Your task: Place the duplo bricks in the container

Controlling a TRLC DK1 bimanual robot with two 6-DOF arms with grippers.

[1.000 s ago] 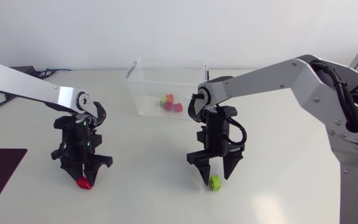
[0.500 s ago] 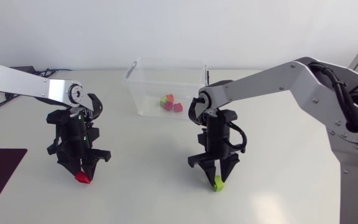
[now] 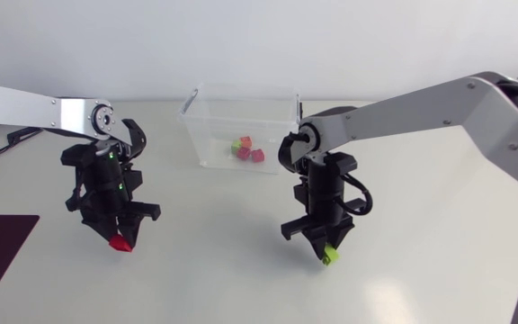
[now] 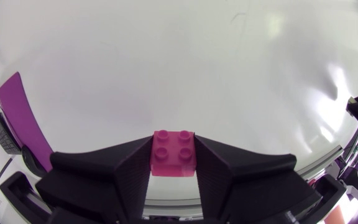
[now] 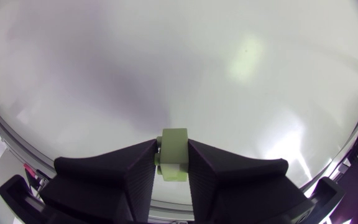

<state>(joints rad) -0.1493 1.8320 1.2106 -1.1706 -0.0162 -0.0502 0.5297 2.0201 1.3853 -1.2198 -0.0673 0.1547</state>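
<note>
Both pinch: left gripper (image 3: 120, 237) the red brick (image 4: 173, 152), right gripper (image 3: 325, 248) the green brick (image 5: 173, 154), whose tip-only hold could slip before the container (image 3: 207, 126).

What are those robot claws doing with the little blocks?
The robot is tidying toy bricks into a clear box. Its left gripper is pinching a red brick, and its right gripper is pinching a green brick. Both grippers are away from the box, not over it yet. A few red and green bricks already lie inside the box.
</note>
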